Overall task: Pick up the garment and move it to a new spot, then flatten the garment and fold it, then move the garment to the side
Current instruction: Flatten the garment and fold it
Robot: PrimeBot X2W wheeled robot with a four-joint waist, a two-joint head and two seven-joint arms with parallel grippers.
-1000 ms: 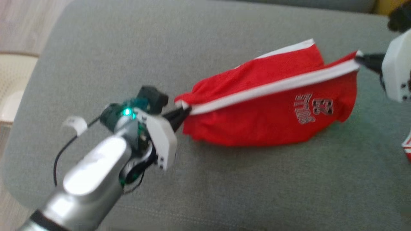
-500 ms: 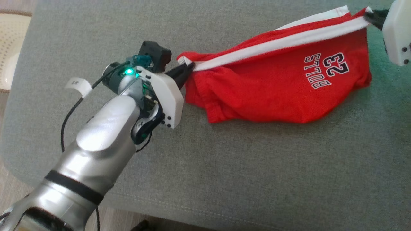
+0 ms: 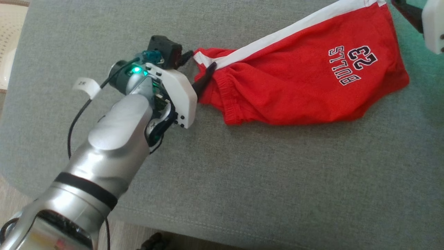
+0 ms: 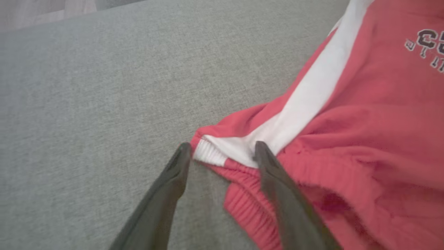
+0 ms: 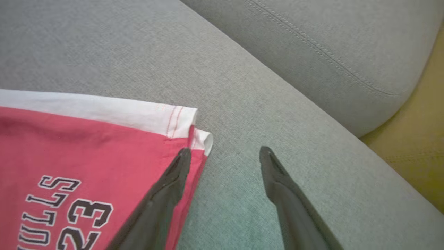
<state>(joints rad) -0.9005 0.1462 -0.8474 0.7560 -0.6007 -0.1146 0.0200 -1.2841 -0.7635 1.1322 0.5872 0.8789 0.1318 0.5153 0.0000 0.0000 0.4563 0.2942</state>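
Observation:
The garment is a pair of red shorts with a white side stripe and "BULLS 23" print, lying stretched out on the grey sofa cushion. My left gripper is open at the waistband end. In the left wrist view its fingertips straddle the white waistband corner of the garment without pinching it. My right gripper is at the hem end. In the right wrist view it stands open, one finger over the hem corner of the garment, the other over bare cushion.
The sofa's back cushion rises beyond the hem, with a yellow surface past it. A cream perforated object sits off the cushion's left end. Wooden floor shows below the cushion's front edge.
Both grippers have opened and let go of the garment's two ends. The stripe edge, held taut before, now lies slack on the cushion. The head camera has also shifted.

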